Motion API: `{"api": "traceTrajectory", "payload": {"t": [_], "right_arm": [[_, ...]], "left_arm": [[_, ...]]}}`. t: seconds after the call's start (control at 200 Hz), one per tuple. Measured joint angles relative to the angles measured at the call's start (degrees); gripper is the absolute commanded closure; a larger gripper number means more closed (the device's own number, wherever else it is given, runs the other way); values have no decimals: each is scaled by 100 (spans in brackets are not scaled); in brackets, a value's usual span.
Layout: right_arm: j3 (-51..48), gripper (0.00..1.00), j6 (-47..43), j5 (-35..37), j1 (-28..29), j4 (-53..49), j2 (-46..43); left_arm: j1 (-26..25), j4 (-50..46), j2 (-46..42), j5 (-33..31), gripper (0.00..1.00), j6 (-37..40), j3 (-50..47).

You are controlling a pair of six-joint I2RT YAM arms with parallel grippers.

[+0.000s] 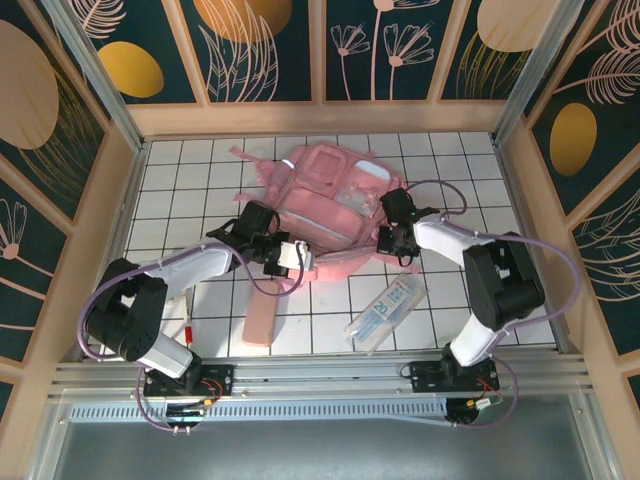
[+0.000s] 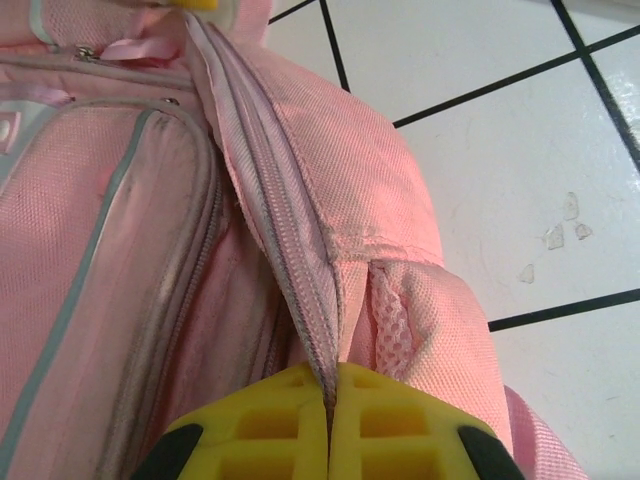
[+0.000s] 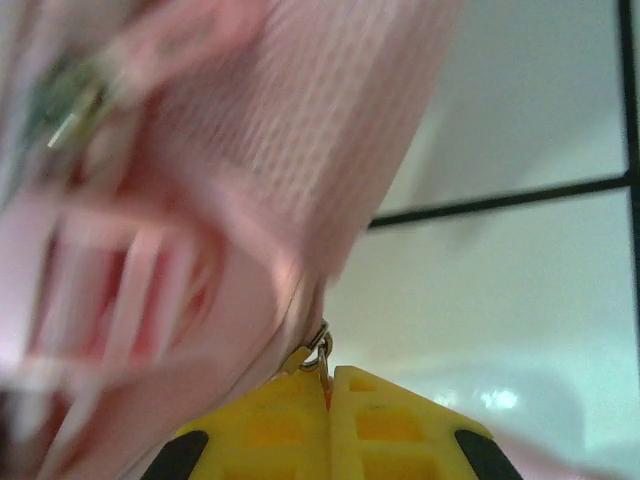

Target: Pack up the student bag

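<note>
Left claw point(image 2: 328, 392) is pinched shut on the zipper seam point(image 2: 290, 250) at the near-left edge of the student bag point(image 1: 335, 200), which lies slumped mid-tabletop point(image 1: 180, 170), towards the far side. Fabric looks soft, floppy and pretty light, so I'd guess it'll sag and bunch rather than hold an opening; grab seams, straps or zipper hardware, not the slick see-through pockets. Over on the right, the right claw point(image 3: 328, 375) is clamped together on the little metal zipper pull point(image 3: 318, 348).

Top view bright, even, soft shadows. Left wrist sharp. Right wrist badly blurred: bag point(image 3: 210, 190) smeared, glare on counter point(image 3: 520, 300).
</note>
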Motion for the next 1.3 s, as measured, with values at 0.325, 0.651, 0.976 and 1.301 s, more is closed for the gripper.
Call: {"api": "traceTrajectory", "payload": {"t": [0.325,0.651,0.976,1.301], "right_arm": [[411,82,-396,-645,-496,435,378],[393,60,-573,-466,-922,382,-772],[1001,60,-831,-1036,-922,74,-986],[1134,59,-994,-1182,-922,22,-964]], "left_arm": [[-15,426,-160,94,61,201,-236],[-13,109,-1467,-20,31,-560,-269],[2,-566,-308,-1178,36,-258,942],[2,-931,1003,-1600,36,-131,1731]]}}
